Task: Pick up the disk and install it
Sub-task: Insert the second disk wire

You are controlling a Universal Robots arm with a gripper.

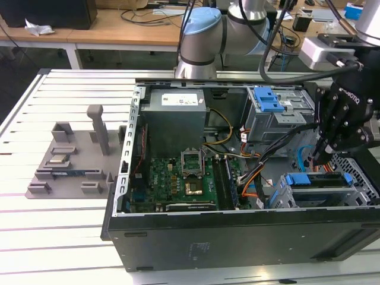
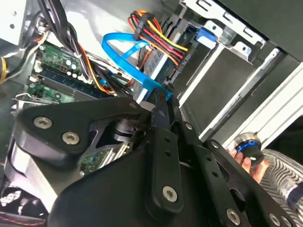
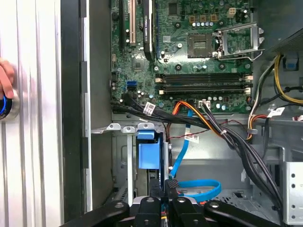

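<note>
On the exterior view's left, a grey plastic holder [image 1: 71, 163] sat on the white slatted table [image 1: 59, 237]. Next to it lay the open computer case [image 1: 237, 237], with the green board [image 1: 178, 181] and the big grey power box [image 1: 175, 122] inside. Further toward the exterior view's right, the disk [image 1: 317, 189] sat low in the drive cage, with its blue rail frame showing. Its long side ran from left to right in that view, along the near wall of the case. The gripper [image 1: 323, 157] hung just above the disk, near its middle, pointing down. In the first wrist view the gripper's fingers [image 3: 163, 191] were pressed close together by the blue SATA cable [image 3: 199, 187], right beside the disk's blue frame [image 3: 149, 153]. It could not be told if they pinched anything. Around the case was a lab room with wooden desks [image 1: 119, 27] at the back.
</note>
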